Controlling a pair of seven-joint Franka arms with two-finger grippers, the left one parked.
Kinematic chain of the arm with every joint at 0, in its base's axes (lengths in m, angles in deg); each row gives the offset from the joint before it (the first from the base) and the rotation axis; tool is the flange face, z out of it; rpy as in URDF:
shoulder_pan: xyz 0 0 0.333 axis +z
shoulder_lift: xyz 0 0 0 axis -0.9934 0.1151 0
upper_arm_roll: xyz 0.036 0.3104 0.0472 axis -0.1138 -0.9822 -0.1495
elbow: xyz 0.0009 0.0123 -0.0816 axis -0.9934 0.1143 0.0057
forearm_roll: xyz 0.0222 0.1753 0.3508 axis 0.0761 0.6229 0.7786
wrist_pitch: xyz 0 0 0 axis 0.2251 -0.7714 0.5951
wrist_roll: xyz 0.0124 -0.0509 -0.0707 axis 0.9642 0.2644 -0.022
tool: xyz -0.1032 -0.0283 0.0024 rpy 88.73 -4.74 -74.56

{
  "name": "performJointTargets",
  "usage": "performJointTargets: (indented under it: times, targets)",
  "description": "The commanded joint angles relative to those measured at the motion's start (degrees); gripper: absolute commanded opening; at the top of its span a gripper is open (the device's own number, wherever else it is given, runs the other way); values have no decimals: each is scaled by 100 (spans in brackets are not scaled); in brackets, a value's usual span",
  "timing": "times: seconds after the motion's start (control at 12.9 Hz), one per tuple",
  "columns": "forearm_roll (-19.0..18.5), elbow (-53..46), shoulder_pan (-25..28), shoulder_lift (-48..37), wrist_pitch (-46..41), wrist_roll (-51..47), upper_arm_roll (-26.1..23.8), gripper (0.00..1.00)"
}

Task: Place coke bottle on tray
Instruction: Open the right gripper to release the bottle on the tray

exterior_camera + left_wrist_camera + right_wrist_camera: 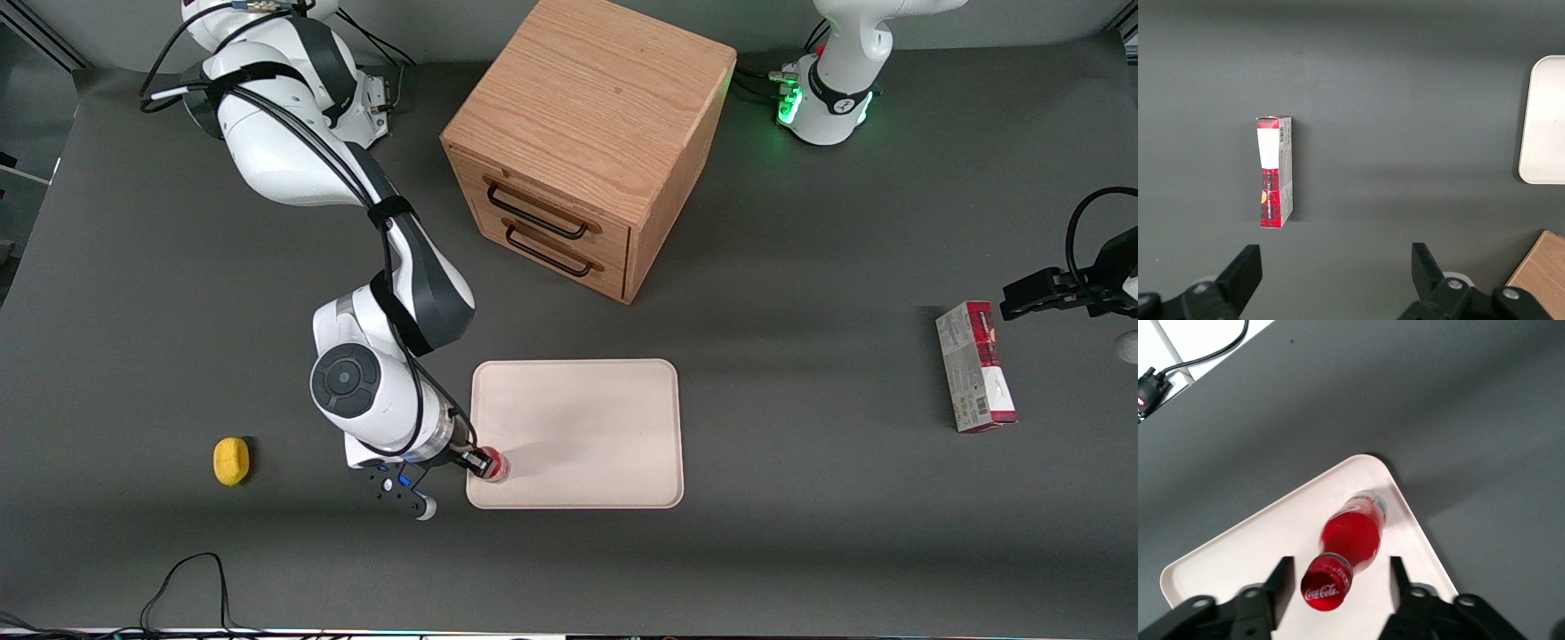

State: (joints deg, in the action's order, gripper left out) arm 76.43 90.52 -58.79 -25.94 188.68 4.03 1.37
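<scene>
From the front, the gripper (481, 462) sits over the tray (587, 427) at its corner nearest the camera on the working arm's end. The coke bottle (494, 468) shows there only as a red speck, mostly covered by the fingers. A wooden drawer cabinet (582, 142) stands farther from the camera than the tray, and a yellow sponge (231, 461) lies toward the working arm's end.

In the right wrist view, the coke bottle (1351, 543) stands on the tray (1238, 553) close to the rim, between the two spread fingers (1279, 583), neither visibly touching it.

In the left wrist view, a red-and-white carton (1275, 171) lies on the table; the tray (1543, 120) is cut off at the edge.
</scene>
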Motion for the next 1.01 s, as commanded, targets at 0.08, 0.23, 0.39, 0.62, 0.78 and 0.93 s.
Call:
performJointTargets:
  times: [0.08,0.23,0.39,0.62,0.78,0.93]
  targets:
    - [-105,-193,36,87,-9,-181,28,100]
    - [-96,-184,36,17,-26,-181,37,100]
    - [-53,-140,-34,-263,-472,-111,45,100]
    - [70,856,-245,-1218,-984,712,45,100]
    - [193,2462,-446,-2438,-897,1589,54,100]
    - [211,3914,-684,-3625,-888,2636,72,100]
